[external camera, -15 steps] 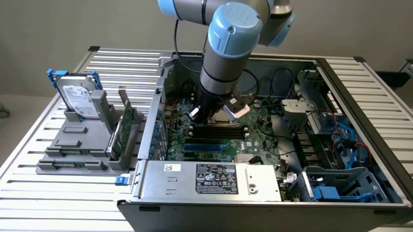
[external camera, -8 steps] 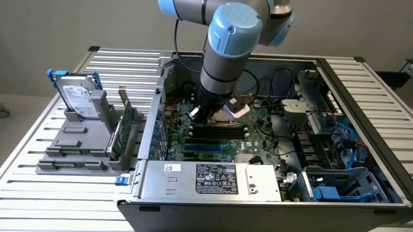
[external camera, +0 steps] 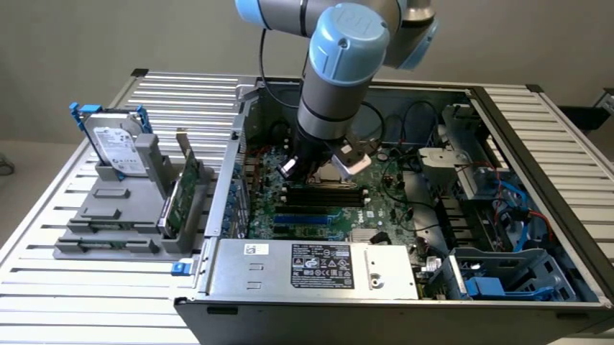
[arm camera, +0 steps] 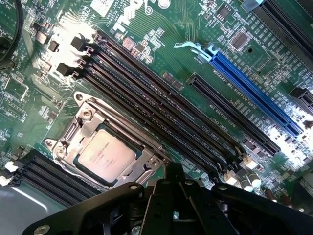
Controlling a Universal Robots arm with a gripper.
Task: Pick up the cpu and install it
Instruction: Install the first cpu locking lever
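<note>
Matt silver metal cpu [arm camera: 105,155]; glossy green motherboard [arm camera: 161,44].

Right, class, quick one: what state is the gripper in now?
Gripper: shut, holding nothing; the cpu sits in its socket on the motherboard.

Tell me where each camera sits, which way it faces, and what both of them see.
Exterior view: off the arm, raised above the table, looking down into the open computer case; the arm and its gripper hang over the motherboard.
Wrist view: on the wrist, looking down at the motherboard close up; the cpu lies in its socket, the black gripper shut beside it.
Shared: the motherboard, the black memory slots and the blue slot.
</note>
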